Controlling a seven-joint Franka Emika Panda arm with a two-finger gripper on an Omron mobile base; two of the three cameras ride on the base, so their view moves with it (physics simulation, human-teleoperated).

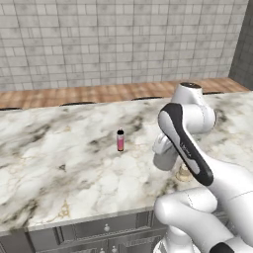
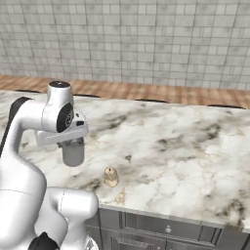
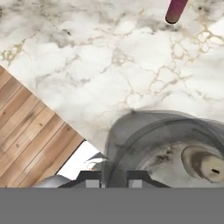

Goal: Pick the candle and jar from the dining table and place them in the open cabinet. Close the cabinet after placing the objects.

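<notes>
End effector [image 3: 114,178] clamps upright jar [image 3: 166,144] beside candle [image 2: 111,176].

A grey tiled wall [image 1: 118,39] runs along the far side, above a wooden plank floor [image 1: 99,94]; even light.

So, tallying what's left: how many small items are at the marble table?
3: a slim pink black-capped bottle mid-table, a squat cream candle near the front edge, a translucent grey glass jar in the gripper beside it. The arm may hide more.
</notes>
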